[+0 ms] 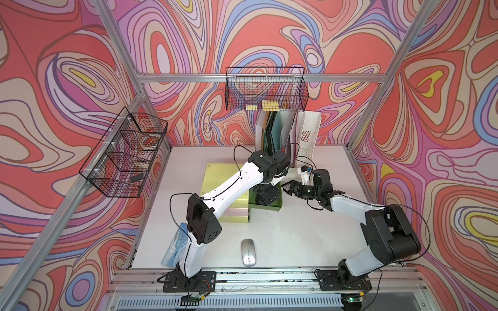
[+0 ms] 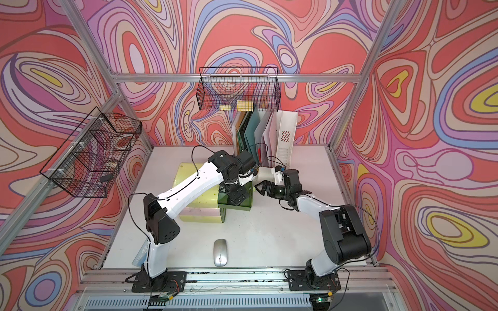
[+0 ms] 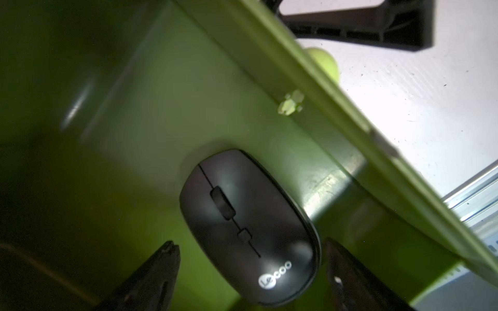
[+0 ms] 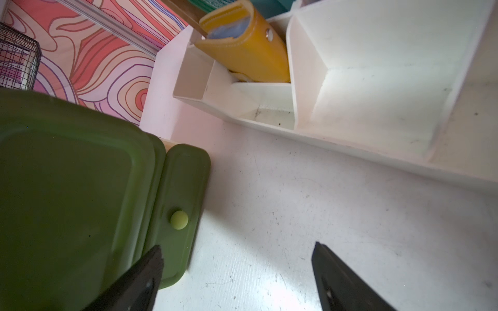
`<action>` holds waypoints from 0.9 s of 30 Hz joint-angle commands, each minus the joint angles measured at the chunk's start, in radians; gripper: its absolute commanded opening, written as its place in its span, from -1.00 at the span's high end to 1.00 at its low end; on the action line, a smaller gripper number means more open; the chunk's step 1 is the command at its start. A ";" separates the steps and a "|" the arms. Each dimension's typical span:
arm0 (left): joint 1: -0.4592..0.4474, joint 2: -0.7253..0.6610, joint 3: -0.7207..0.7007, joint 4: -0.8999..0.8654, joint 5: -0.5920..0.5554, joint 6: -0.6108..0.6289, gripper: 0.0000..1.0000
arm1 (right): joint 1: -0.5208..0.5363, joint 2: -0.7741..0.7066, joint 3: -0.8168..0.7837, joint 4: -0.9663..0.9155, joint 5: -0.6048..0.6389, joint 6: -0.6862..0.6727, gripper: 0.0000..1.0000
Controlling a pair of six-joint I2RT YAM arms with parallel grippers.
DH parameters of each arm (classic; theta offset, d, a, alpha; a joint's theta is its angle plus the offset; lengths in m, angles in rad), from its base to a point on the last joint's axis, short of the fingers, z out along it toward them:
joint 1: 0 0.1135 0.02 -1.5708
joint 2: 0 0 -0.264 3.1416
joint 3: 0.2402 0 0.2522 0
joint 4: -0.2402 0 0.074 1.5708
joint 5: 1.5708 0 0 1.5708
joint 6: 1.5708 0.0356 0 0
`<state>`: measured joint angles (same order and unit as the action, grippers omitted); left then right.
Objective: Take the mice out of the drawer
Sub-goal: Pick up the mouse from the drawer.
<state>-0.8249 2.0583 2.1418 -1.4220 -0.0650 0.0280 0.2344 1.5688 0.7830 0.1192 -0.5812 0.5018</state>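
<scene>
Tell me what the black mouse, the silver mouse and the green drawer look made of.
Black mouse: likely plastic, matte with soft sheen, moulded seams. Silver mouse: metallic-looking satin shell, perhaps painted plastic. Green drawer: probably plastic, smooth, glossy; light reflects off its floor.

Drawer wall (image 3: 323,134) close beside mouse (image 3: 248,229)

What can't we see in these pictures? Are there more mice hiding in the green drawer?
Inside of the green drawer, both top views: the left arm covers it.
Rest of the drawer beside the black mouse, left wrist view: dark and blurred, so more mice cannot be counted.
Small dark thing in the side wire basket, top views: too small to name.
Blue packet, top views: partly behind the left arm.
</scene>
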 commanded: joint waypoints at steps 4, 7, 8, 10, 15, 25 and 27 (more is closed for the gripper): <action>0.006 0.045 -0.002 -0.035 -0.012 -0.004 -0.75 | -0.002 0.012 -0.007 0.005 -0.001 -0.010 -0.80; 0.012 0.058 -0.005 -0.035 -0.034 -0.017 -0.59 | -0.002 0.010 -0.007 0.005 0.000 -0.011 -0.80; 0.013 0.059 -0.005 -0.033 -0.034 -0.019 -0.52 | -0.002 0.010 -0.006 0.005 0.000 -0.011 -0.80; 0.015 0.058 -0.003 -0.026 -0.044 -0.023 -0.32 | -0.002 0.011 -0.007 0.005 0.002 -0.011 -0.80; 0.015 0.036 0.029 -0.034 -0.096 -0.028 -0.07 | -0.003 0.008 -0.008 0.006 0.004 -0.011 -0.80; 0.006 -0.077 0.192 -0.102 -0.116 -0.039 0.00 | -0.002 0.008 -0.008 0.004 0.006 -0.013 -0.80; -0.009 -0.119 0.194 -0.130 -0.111 -0.060 -0.02 | -0.003 0.011 -0.007 0.002 0.006 -0.013 -0.79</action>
<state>-0.8215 2.0258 2.3070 -1.4784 -0.1642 -0.0032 0.2344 1.5688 0.7830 0.1192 -0.5804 0.4995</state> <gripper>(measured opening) 0.630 0.899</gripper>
